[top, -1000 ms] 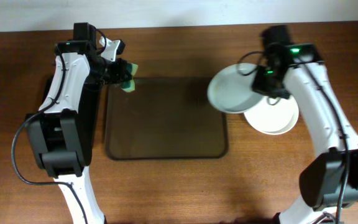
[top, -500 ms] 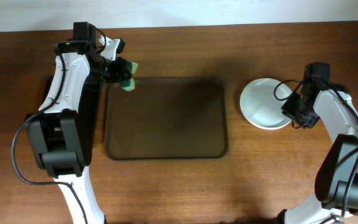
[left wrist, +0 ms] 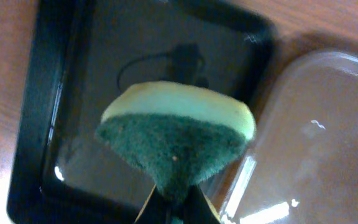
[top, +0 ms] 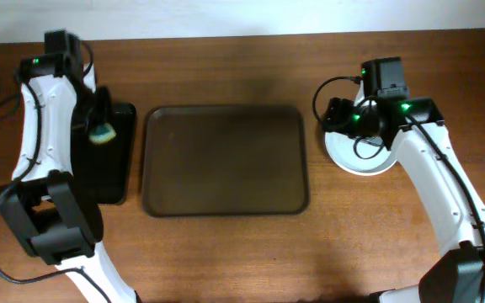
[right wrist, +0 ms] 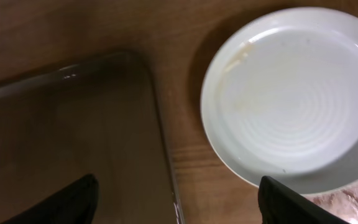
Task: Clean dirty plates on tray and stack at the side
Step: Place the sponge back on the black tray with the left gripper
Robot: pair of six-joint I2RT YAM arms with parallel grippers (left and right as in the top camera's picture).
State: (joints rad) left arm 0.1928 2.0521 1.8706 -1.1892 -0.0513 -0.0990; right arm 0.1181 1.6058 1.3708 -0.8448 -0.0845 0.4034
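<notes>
The brown tray [top: 226,160] lies empty at the table's middle; its right rim [right wrist: 160,124] shows in the right wrist view. The white plates [top: 365,158] sit on the table right of it, partly under my right arm. The top plate [right wrist: 291,93] has a faint orange-brown smear near its upper left. How many lie beneath it I cannot tell. My right gripper [top: 333,118] [right wrist: 179,211] is open and empty above the gap between tray and plates. My left gripper [top: 99,114] [left wrist: 179,214] is shut on a green and yellow sponge [top: 102,133] [left wrist: 179,137], over the black tray [top: 112,168].
The narrow glossy black tray [left wrist: 42,93] lies along the brown tray's left side [left wrist: 316,143]. Bare wooden table [top: 226,252] runs in front of both trays. The table's far edge meets a white wall [top: 242,17].
My right gripper set the plate down on the other one right of the tray and opened. My left arm carried the sponge from the tray's far left corner to above the black tray.
</notes>
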